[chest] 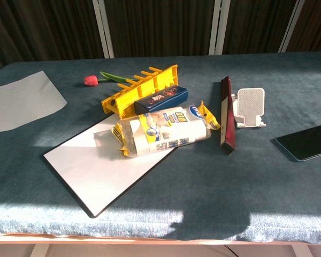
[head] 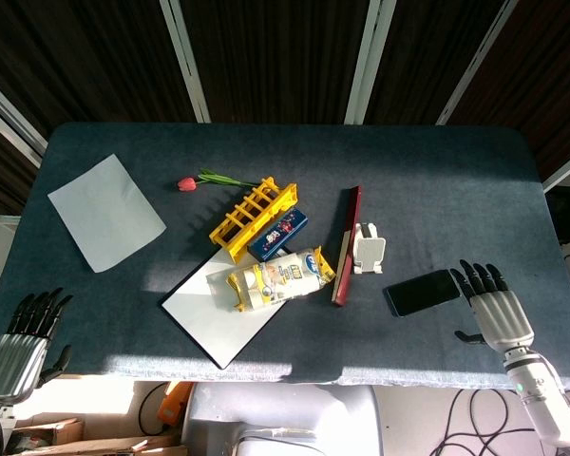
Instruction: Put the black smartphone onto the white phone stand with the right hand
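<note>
The black smartphone lies flat on the blue table, right of centre near the front. The white phone stand sits upright just behind and to the left of it. My right hand hovers open immediately right of the phone, fingertips close to its right end, holding nothing. My left hand hangs open off the table's front left corner, empty. Neither hand shows in the chest view.
A dark red bar lies left of the stand. Beside it are a snack bag, a white board, a blue box, a yellow rack, a tulip and a paper sheet.
</note>
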### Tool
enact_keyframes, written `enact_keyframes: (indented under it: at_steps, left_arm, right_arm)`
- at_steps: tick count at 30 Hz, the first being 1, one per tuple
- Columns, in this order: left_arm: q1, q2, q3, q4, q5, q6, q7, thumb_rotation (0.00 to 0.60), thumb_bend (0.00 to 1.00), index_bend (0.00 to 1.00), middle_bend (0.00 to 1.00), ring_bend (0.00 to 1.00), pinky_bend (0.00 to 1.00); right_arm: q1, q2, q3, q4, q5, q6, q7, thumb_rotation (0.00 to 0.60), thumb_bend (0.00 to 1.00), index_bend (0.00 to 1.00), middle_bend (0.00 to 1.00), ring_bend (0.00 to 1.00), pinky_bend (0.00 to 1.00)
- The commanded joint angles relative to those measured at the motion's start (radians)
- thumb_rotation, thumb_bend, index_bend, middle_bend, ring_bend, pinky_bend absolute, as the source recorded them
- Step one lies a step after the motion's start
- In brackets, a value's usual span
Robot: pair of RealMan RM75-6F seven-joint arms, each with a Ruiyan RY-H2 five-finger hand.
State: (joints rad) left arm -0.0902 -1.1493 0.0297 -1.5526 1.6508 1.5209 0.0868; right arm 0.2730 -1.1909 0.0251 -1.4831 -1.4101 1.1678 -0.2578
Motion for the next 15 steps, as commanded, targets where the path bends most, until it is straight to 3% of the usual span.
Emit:
enact_keyframes:
  at_steps: [1,3,8,15]
  left_arm:
    - [-0.001,-0.003,-0.001,0.001,-0.007,-0.007,0.006,0.6,0.4,0.0,0.0,0.0,0.0]
    - [-0.008,-0.008,-0.003,-0.002,-0.015,-0.022,0.014,0.6,0.4,0.0,0.0,0.0,0.0]
    - [-0.016,-0.012,-0.005,-0.008,-0.025,-0.041,0.03,0.6,0.4,0.0,0.0,0.0,0.0]
    - [-0.022,-0.014,-0.006,-0.015,-0.037,-0.059,0.044,0.6,0.4,0.0,0.0,0.0,0.0]
  right_arm:
    - [0.103,-0.026,-0.001,0.117,-0.019,-0.171,0.11,0.6,0.23,0.0,0.01,0.0,0.0]
    - [0.185,-0.06,0.0,0.225,-0.048,-0.292,0.207,0.6,0.25,0.03,0.04,0.0,0.0]
    - [0.247,-0.117,-0.034,0.376,-0.142,-0.329,0.342,0.6,0.32,0.22,0.18,0.0,0.0]
    - [0.292,-0.166,-0.057,0.465,-0.176,-0.355,0.424,0.6,0.34,0.27,0.18,0.01,0.0]
